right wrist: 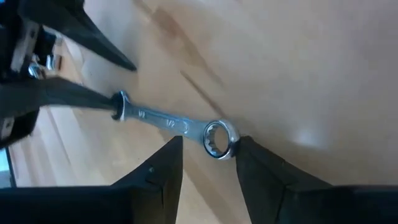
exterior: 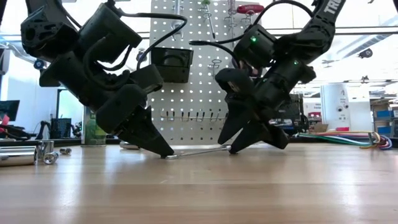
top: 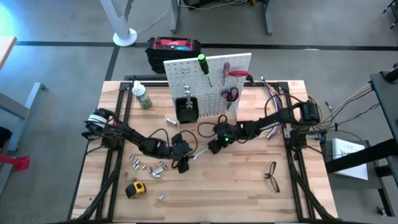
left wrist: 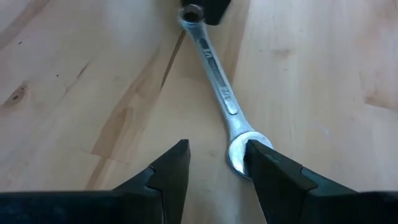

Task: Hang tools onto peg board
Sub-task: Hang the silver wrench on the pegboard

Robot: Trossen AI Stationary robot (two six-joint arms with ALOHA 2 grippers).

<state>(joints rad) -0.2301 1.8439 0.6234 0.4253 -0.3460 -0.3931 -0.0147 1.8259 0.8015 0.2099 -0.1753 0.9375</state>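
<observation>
A silver wrench [top: 199,153] lies on the wooden table in front of the white peg board [top: 208,84], between my two grippers. My left gripper [left wrist: 214,168] stands open at the wrench's open-jaw end, slanting down. My right gripper [right wrist: 208,155] stands open around the ring end, also slanting down. In the low view the wrench [exterior: 199,150] runs from my left fingertip up a little toward the right gripper. A green screwdriver [top: 203,64], a red screwdriver [top: 226,71] and red pliers [top: 238,74] hang on the board. My left gripper touches the wrench's open-jaw end [left wrist: 239,155] with the inner side of one finger [left wrist: 270,177]; the other finger stands apart from it. The fingers slant down, along the wrench. My right gripper has the ring end [right wrist: 217,138] between its fingers, against one finger [right wrist: 255,162], with a small gap to the other.
A black bin [top: 186,109] hangs on the board's front. A green-labelled bottle [top: 143,97] stands far left, a red-and-black box [top: 173,50] behind the board. Small sockets [top: 149,167] and a yellow tape measure [top: 135,189] lie near left, glasses [top: 272,176] near right.
</observation>
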